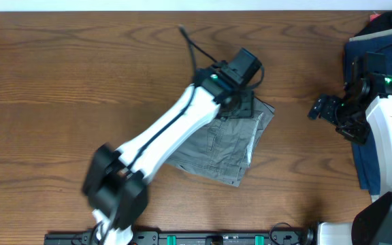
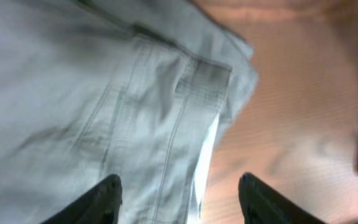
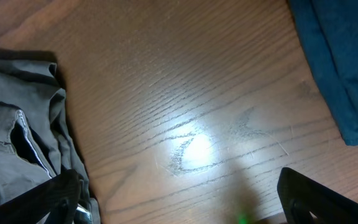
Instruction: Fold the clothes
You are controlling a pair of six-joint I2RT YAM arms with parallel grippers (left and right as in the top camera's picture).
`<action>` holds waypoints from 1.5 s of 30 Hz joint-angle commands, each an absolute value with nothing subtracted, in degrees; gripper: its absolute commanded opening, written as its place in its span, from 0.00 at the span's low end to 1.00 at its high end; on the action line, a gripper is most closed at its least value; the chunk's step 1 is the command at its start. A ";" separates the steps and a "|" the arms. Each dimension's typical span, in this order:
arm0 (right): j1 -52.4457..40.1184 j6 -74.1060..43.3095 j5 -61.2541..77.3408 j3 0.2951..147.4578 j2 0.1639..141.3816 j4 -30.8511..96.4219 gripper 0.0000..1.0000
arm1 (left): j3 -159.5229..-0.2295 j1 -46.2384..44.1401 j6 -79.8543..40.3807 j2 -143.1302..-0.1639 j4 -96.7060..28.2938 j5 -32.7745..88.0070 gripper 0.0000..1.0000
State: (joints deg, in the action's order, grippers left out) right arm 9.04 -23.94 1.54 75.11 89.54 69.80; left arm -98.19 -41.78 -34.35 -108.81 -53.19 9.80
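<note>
Lt grey shorts (image 1: pixel 226 146) lie part-folded on the bench (image 1: pixel 80 82) just below frame centre in the overhead. The left hand (image 1: pixel 242 102) is at their upper-right corner, and the left wrist cam shows it spread apart w/ nothing gripped, one side over cloth and the other over bare wood; can't tell if it touches the cloth. Further right, the right hand (image 1: pixel 322 109) sits mid-right of frame, also spread apart & empty over bare bench, well apart from the shorts, w/ a dark blue garment (image 1: pixel 363 160) just beyond it along the right edge.
</note>
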 commanded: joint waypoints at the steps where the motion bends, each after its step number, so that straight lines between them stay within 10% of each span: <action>1: 9.04 -24.82 1.54 74.94 89.25 69.82 0.99 | -98.24 -41.93 -33.04 -107.74 -59.11 9.93 0.62; 32: 9.04 -24.82 1.54 74.94 89.25 69.84 0.99 | -83.83 -55.05 -36.34 -109.56 -47.94 21.82 0.50; 45: 9.04 -24.82 1.54 74.94 89.25 69.84 0.99 | -87.02 -37.54 -24.73 -94.45 -62.39 11.77 0.98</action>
State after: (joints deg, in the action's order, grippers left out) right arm 9.04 -23.94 1.54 75.09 89.54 69.78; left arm -86.72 -44.82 -29.04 -95.20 -59.57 17.85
